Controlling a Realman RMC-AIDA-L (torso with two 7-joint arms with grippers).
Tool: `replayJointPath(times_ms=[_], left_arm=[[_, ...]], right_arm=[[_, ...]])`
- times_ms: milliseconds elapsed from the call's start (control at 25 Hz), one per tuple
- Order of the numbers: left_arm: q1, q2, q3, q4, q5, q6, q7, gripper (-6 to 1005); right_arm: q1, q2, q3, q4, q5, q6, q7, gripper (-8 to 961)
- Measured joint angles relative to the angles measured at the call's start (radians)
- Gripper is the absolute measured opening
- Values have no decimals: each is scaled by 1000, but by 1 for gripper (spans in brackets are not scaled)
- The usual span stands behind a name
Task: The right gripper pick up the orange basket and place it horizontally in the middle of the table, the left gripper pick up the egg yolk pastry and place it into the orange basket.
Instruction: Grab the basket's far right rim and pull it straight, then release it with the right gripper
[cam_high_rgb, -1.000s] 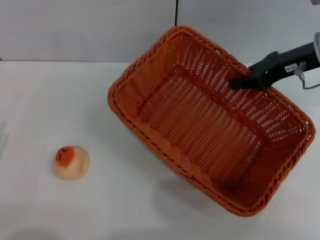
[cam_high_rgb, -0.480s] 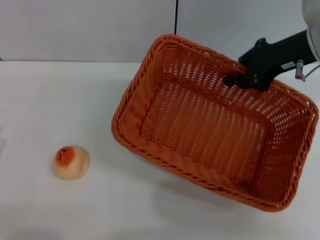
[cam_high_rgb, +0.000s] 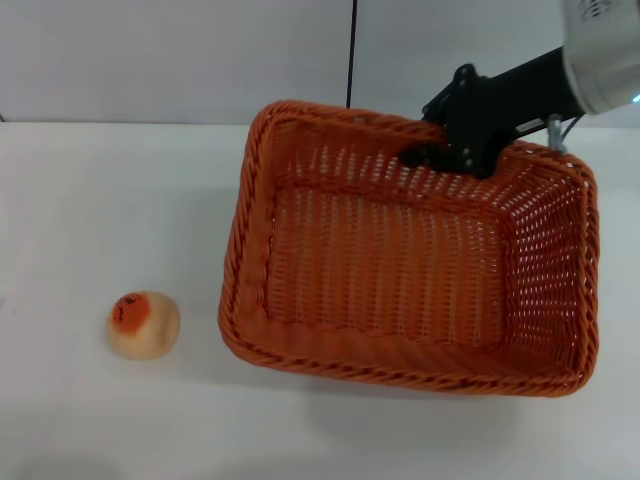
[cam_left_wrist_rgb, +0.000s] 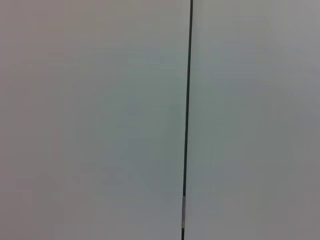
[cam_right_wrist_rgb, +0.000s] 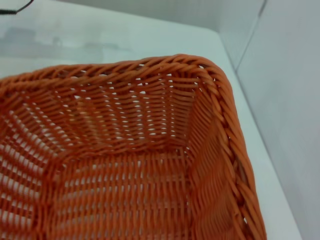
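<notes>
In the middle-right of the white surface (cam_high_rgb: 120, 200) sits the orange basket (cam_high_rgb: 400, 270), its long sides running nearly across the head view, only slightly skewed. Whether its base rests flat on the surface or hangs just above cannot be told; a soft shadow lies under its near edge. Inside, only the woven floor and the sloping openwork walls show. The right wrist view looks down into one inner corner of the basket (cam_right_wrist_rgb: 150, 150), where the braided rim bends round and the weave is bare.

On the basket's far long rim, toward its right end, the right claw (cam_high_rgb: 432, 152) is pinched on the braided edge, one black finger reaching down inside the wall. Behind it the black wrist runs up to the white perforated housing at the top right corner of the head view.

The egg yolk pastry (cam_high_rgb: 143, 324) stands on the surface well to the left of the basket, apart from it, dome up, with its orange-red patch on top toward the left.

The left claw is out of sight in every view; the left wrist view shows only a pale wall (cam_left_wrist_rgb: 90, 120) with a thin dark vertical seam (cam_left_wrist_rgb: 187, 120). The same wall and seam rise behind the far edge of the surface in the head view
</notes>
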Motion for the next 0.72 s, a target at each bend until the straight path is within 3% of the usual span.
replayJointPath(times_ms=[320,720], left_arm=[[10,-1,0,-1,0,6,-7,827],[15,-2,1,-5,2,14,-7,827]], right_arm=[[12,28,-95,50,2,120,-11,148],[13,61,-100,74,30,166,-79,166]])
